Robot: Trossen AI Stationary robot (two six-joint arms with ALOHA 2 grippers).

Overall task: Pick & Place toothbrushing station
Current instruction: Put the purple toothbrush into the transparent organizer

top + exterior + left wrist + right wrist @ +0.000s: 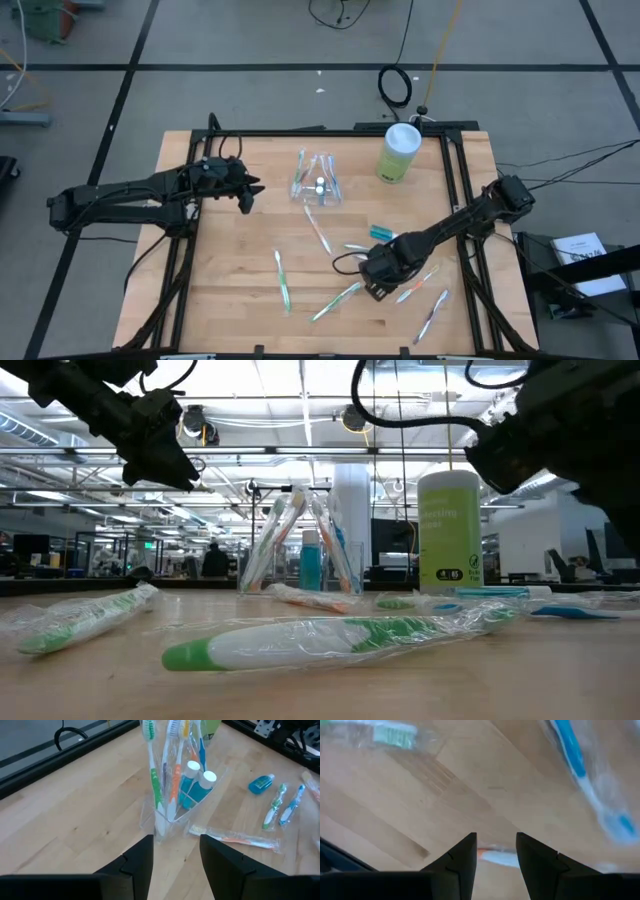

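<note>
Wooden tabletop point(230, 270) seen from above carries a clear container point(317, 182) of toothbrushes near the far edge, the left tool point(247, 197) beside it, while each wrist view shows spread fingers, the right tool point(496, 851) low over a wrapped orange toothbrush point(499, 857) among scattered ones.

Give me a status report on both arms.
Left gripper open, raised beside the clear container. Right gripper open, low over an orange toothbrush. Wrapped toothbrushes scattered around; nothing held.
</note>
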